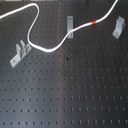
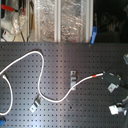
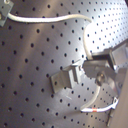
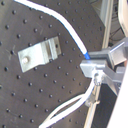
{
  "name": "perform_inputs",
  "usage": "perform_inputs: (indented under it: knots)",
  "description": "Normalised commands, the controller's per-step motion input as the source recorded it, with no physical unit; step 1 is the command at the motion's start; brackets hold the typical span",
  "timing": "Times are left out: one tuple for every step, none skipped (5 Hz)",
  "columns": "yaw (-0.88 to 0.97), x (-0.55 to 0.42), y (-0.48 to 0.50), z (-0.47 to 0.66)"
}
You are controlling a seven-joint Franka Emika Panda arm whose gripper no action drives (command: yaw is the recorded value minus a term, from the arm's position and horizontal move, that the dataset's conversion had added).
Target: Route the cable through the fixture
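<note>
The white cable (image 1: 49,50) snakes across the black perforated board (image 1: 75,90) in both exterior views. It passes close by the middle grey fixture (image 1: 70,22), and I cannot tell whether it sits in the slot. Its red band (image 1: 94,23) lies just past that fixture. In the first exterior view the cable rises out of frame at the top right, and the gripper is out of view there. In the second exterior view the gripper (image 2: 110,79) is shut on the cable (image 2: 41,67) just beyond the red band (image 2: 95,76). The second wrist view shows the fingers (image 4: 102,64) clamped on the cable, near a fixture (image 4: 39,53).
A left fixture (image 1: 19,52) and a right fixture (image 1: 118,26) also stand on the board. In the second exterior view, shelves of clutter (image 2: 60,20) run along the far edge and a small white part (image 2: 117,109) lies at the second exterior view's lower right.
</note>
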Motion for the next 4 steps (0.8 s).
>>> perform_inputs:
  knots:
    - [0.0, -0.014, -0.037, 0.0]
    - [0.24, -0.444, -0.274, 0.01]
    - [0.3, -0.584, -0.426, 0.01]
    - [0.0, -0.026, -0.048, 0.0]
